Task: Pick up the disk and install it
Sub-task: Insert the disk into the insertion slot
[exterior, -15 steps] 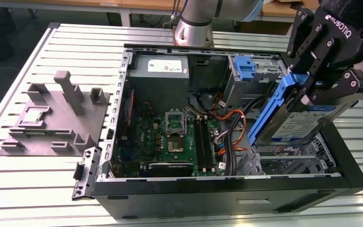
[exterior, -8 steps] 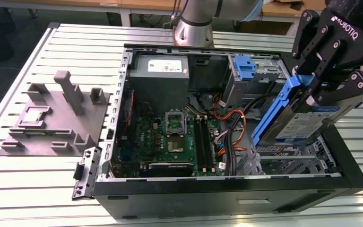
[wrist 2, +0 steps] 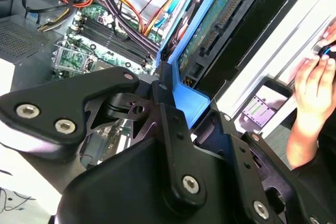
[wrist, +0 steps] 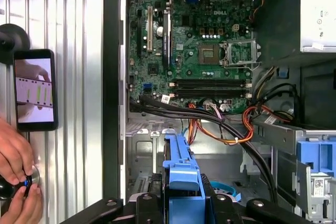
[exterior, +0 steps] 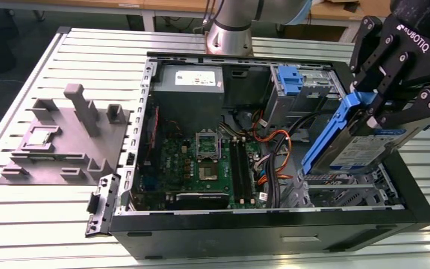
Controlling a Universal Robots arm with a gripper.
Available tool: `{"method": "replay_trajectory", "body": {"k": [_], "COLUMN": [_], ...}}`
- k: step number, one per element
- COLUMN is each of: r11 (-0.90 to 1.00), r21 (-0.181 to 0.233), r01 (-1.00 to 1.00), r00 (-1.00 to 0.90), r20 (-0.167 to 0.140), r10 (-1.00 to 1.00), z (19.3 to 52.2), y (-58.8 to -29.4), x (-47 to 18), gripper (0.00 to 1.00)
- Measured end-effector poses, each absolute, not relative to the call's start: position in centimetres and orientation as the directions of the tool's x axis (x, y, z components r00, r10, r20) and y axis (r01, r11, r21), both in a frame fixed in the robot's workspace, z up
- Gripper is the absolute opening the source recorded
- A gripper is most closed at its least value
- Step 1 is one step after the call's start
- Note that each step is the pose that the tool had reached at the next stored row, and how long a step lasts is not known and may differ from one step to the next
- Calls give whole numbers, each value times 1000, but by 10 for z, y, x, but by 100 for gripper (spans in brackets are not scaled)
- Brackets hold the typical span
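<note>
- One grey plastic stand [exterior: 65,143] with upright posts sits at the exterior view's left on the slatted table [exterior: 43,224], apart from the case, with bare slats around it
- One open computer case [exterior: 275,227] fills the middle; its motherboard [exterior: 200,157] lies exposed, with one power supply [exterior: 188,84] at the far end and orange and black cables [exterior: 275,151] running toward the exterior view's right
- One bare blue bracket [exterior: 290,81] stands in the far drive bay
- One disk [exterior: 364,145], silver with a blue frame, hangs tilted over the case's near corner on the exterior view's right, above the metal drive cage [exterior: 349,188]; its lower edge may touch the cage, though the angle leaves that unclear
- One gripper [exterior: 385,109] is clenched on the disk's upper part, its fingers [exterior: 379,56] covering that end; the picture's right edge cuts the gripper off
- In both wrist views the blue frame sits between the black fingers [wrist 2: 170,124], [wrist: 181,203]
- In the first wrist view, one phone [wrist: 35,90] lies on the slats just outside the case wall, and two hands [wrist: 18,174], partly cut off, hold a small object beside it
</note>
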State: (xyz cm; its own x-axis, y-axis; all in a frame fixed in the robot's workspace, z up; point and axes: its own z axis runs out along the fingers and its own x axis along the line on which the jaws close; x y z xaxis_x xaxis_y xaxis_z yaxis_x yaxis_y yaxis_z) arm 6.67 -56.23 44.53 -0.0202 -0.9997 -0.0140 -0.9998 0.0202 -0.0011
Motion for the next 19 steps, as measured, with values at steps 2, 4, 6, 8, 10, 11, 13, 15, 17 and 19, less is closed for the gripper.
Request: {"method": "replay_trajectory", "body": {"k": [2, 4, 6, 8, 10, 11, 13, 15, 17, 19], "r11": [20, 20, 21, 21, 22, 22, 24, 25, 26, 26], "r21": [-1, -1, -1, -1, -1, -1, -1, -1, -1, -1], "r01": [-1000, -1000, -1000, -1000, -1000, -1000, -1000, -1000, -1000, -1000], "r00": [-20, -20, -21, -21, -22, -22, -24, -25, -26, -26], "r20": [-14, -13, -12, -12, -11, -11, -10, -9, -9, -9], "r10": [-1000, -1000, -1000, -1000, -1000, -1000, -1000, -1000, -1000, -1000], "z": [444, 443, 442, 441, 441, 440, 439, 438, 438, 436], "y": [-563, -563, -563, -564, -564, -565, -565, -566, -566, -566], "x": [67, 68, 68, 69, 69, 69, 70, 71, 71, 71], "gripper": [37, 37, 37, 37, 37, 37, 37, 37, 37, 37]}}
